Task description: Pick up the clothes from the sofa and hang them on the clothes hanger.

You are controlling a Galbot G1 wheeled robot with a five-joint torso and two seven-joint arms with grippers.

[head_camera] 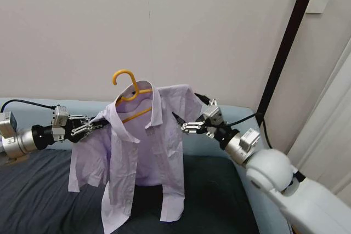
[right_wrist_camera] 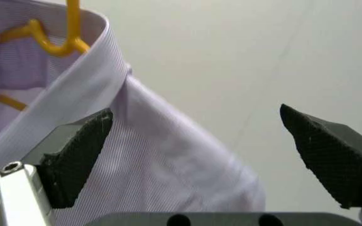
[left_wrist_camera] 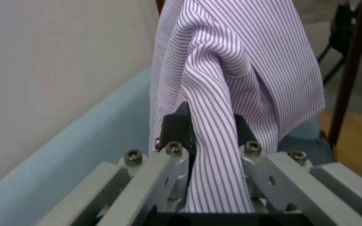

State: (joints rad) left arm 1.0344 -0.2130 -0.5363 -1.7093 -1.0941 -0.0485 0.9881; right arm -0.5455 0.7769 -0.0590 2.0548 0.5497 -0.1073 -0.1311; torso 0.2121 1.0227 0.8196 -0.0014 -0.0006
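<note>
Your right arm point(head_camera: 271, 171), white-shelled, sits closest, reaching in toward the yellow hanger point(head_camera: 127, 82). The right gripper point(head_camera: 182, 123) hovers just right of that hanger, beside the shirt's shoulder, fingers spread wide with nothing between them. The lilac striped shirt point(head_camera: 145, 152) drapes over the hanger, collar around its hook, tails hanging below it in front of the dark sofa point(head_camera: 33, 190). Left of the hanger, your left gripper point(head_camera: 94, 126) pinches the shirt's other shoulder, fabric bunched between its pads point(left_wrist_camera: 176, 127)
</note>
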